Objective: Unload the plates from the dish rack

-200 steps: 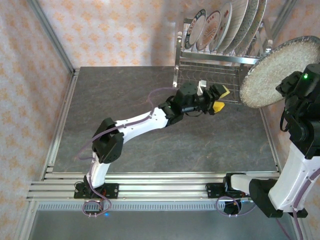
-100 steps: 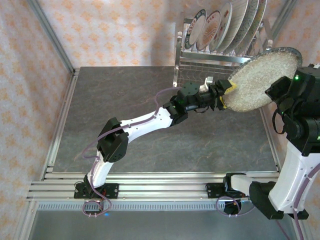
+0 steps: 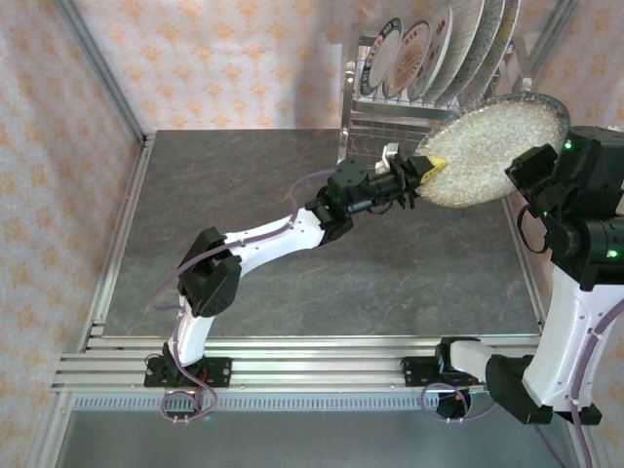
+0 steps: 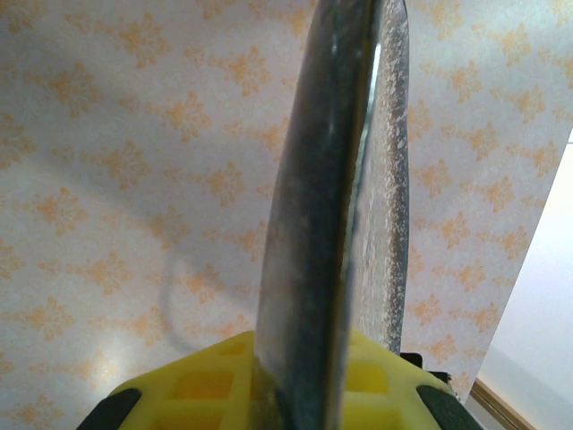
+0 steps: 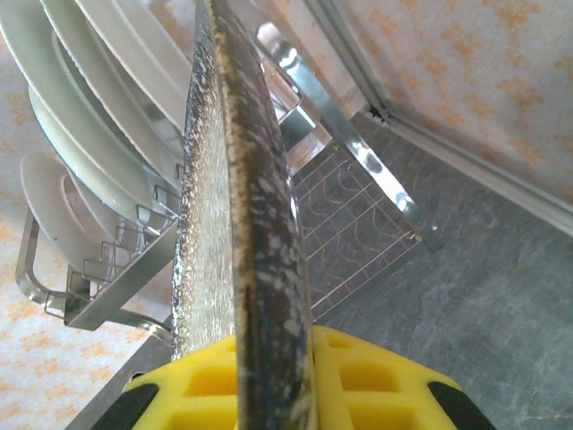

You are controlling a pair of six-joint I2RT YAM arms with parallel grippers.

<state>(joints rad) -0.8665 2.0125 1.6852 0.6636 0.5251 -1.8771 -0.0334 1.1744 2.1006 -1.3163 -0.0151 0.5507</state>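
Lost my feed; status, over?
Left gripper, right gripper both shut on speckled plate, opposite rims, aloft. Other plates slotted in dish rack, close beside.

The speckled plate (image 3: 492, 146) hides part of the dish rack (image 3: 385, 109); racked plates (image 3: 439, 44) are cropped above.

Table (image 3: 244, 195) - dark grey, marbled stone-look top, aluminium frame round its edges. The chrome wire dish rack (image 3: 390, 136) stands directly on it at the far right corner, close to the back wall, upright, legs on the surface. Along the near edge run silver rails (image 3: 322, 363) - both arm bases (image 3: 185, 370) are bolted onto them.
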